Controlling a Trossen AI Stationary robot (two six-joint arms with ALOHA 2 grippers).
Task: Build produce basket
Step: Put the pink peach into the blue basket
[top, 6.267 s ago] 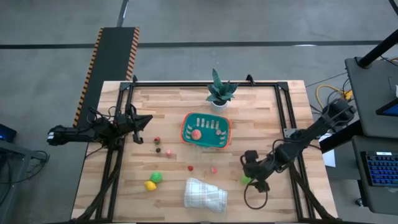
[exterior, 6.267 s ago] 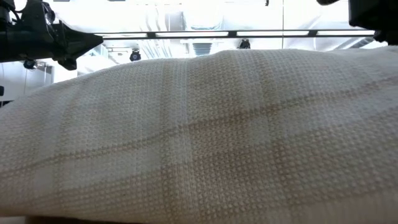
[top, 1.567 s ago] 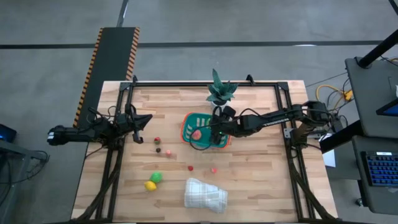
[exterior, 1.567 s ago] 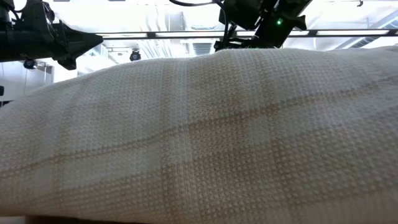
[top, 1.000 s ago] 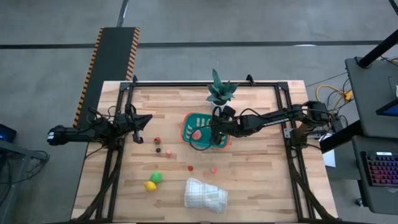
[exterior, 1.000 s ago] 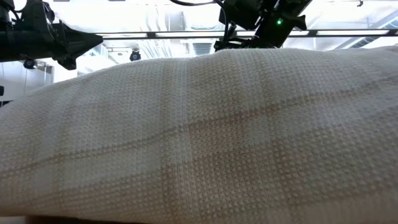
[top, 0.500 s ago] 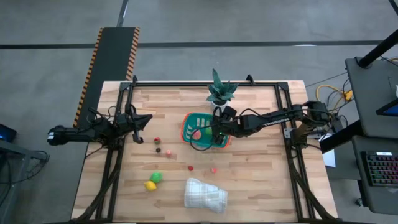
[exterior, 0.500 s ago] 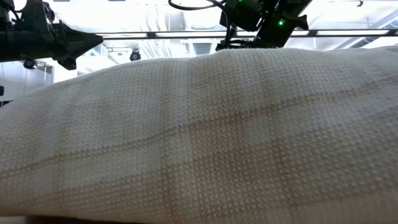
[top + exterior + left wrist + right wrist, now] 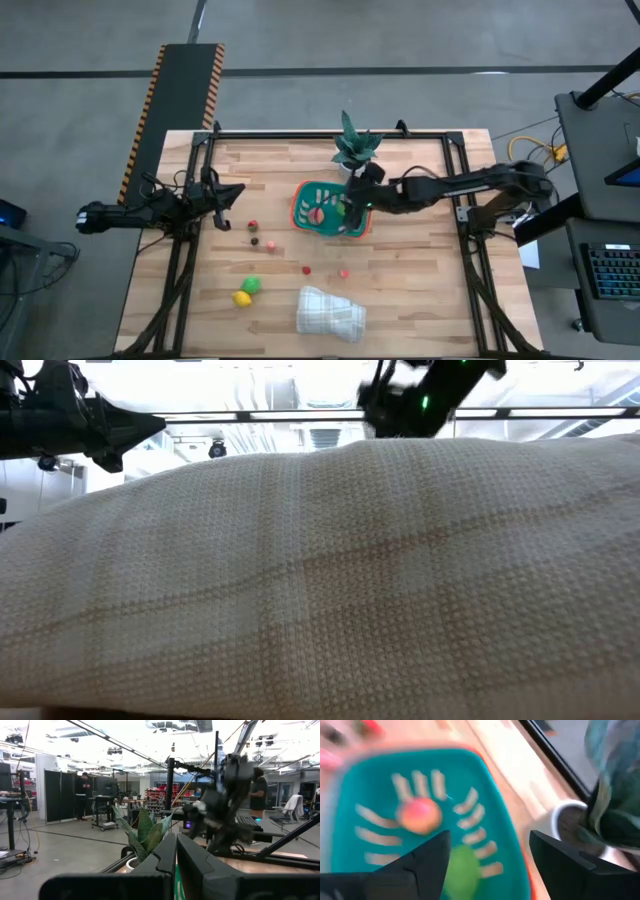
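Note:
The teal basket (image 9: 300,222) with an orange rim stands mid-table. In the right wrist view it (image 9: 470,775) holds a pink-orange piece (image 9: 420,815) and a green piece (image 9: 462,867) on its floor. My right gripper (image 9: 490,870) hangs open above the basket's right part (image 9: 347,207), touching nothing. More produce lies on the wood nearer the front: a red berry (image 9: 253,224), dark berries (image 9: 256,240), a pink piece (image 9: 344,272), a green piece (image 9: 251,285) and a yellow piece (image 9: 241,297). My left gripper (image 9: 236,195) waits shut at the left edge, and its closed fingers (image 9: 175,865) hold nothing.
A potted plant (image 9: 352,148) in a white pot (image 9: 565,822) stands just beyond the basket's far right corner, close to my right gripper. A folded white cloth (image 9: 330,312) lies near the front edge and fills the low view (image 9: 320,580). People stand in the room behind.
My right gripper has risen and moved from the table's front right part to above the basket. The green and pink pieces are now both in the basket.

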